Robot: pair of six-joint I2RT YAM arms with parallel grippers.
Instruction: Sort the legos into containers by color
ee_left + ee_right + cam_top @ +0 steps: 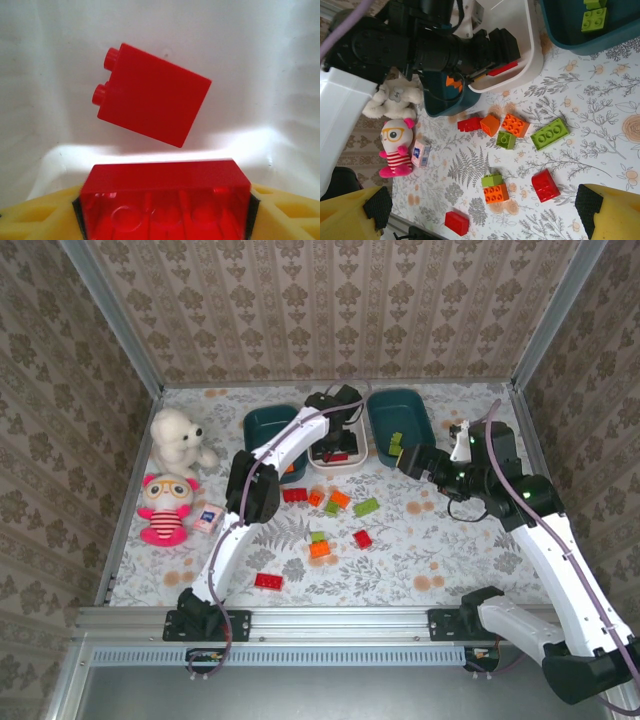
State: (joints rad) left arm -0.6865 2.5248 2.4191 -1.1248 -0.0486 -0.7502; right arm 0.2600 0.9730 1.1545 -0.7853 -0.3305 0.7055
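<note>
Red is the colour in hand: a red brick [165,200] is seen between the left fingers [285,210] over the white tub [260,45], where another brick [150,95] already lies. Whether it is pinched or freed cannot be told. A drop is judged next, then a reach for the loose bricks [340,498] at 6 o'clock of the tub. The left arm [285,445] is stretched toward 12 o'clock. The right fingers [602,210] are spread, empty, above the desk [600,150].

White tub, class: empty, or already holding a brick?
Not empty: in the left wrist view a red brick lies loose on the white tub floor.
</note>
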